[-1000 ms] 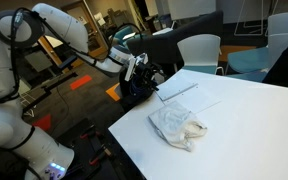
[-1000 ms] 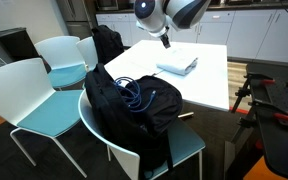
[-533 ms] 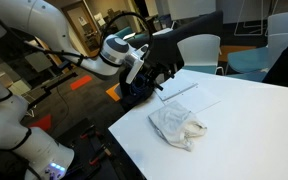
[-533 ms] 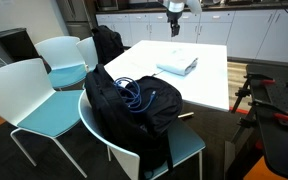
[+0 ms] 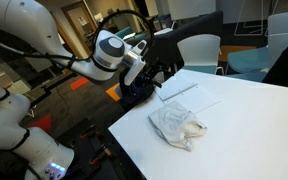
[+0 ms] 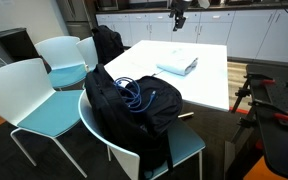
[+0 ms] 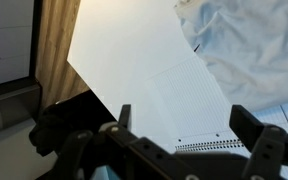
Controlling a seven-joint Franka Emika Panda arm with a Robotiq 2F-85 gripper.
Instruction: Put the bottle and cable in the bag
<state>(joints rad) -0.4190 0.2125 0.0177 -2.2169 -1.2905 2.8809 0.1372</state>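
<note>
The bag, a large black backpack, sits on the teal seat of a chair pushed up to the surface, well below the tool and off to its side. The cable lies in loose blue loops on top of the bag, touching its fabric, well apart from the tool. In the wrist view a second black backpack shows as a dark mass past the surface's edge, beyond one of the tool's fingers.

The tool hangs high over the white surface with its two fingers spread wide and nothing pinched between them. Straight under it lies a spiral notebook, flat on the surface and close to the edge that faces the bag. Just beside the notebook, nearer the bag, is a heap of pale wrinkled fabric. An exterior view shows the same order: bag at the surface's edge, then fabric, then notebook, each resting apart from the tool
</note>
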